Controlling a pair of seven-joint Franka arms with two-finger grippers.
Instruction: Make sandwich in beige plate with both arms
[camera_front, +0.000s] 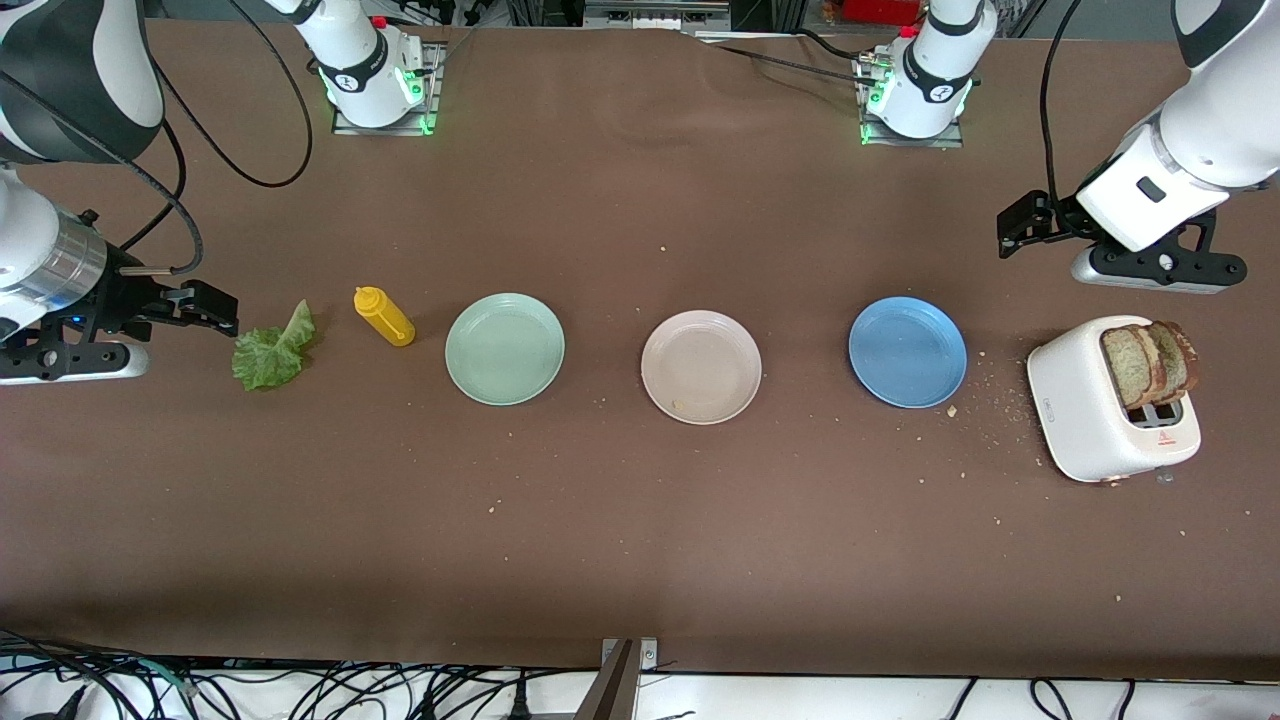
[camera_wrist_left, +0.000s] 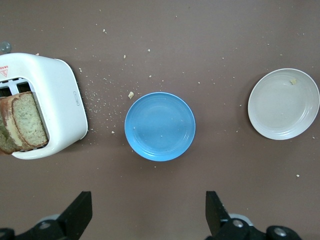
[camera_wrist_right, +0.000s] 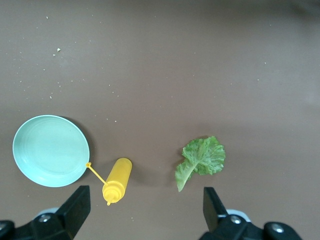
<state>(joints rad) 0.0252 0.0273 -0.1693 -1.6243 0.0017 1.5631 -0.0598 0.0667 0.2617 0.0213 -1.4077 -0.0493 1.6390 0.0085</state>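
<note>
Two open hands, left hand (camera_front: 1015, 225) and right hand (camera_front: 205, 305), at table (camera_front: 640, 560) ends, beige plate (camera_front: 701, 366) unobstructed midway.

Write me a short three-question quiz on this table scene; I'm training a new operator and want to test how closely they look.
1. True or false: the beige plate already holds a bread slice.
2. Where are the toast slices? A) on the blue plate B) in the toaster C) on the mint-green plate
3. Fill in: the lettuce leaf lies on the table beside the ____ bottle.

Key:
1. False; it holds only a crumb or so.
2. B; they stand up out of the slots.
3. Yellow. Both lie toward the right arm's end, near the open right gripper; the left gripper, also open, hangs over the table near the toaster.
</note>
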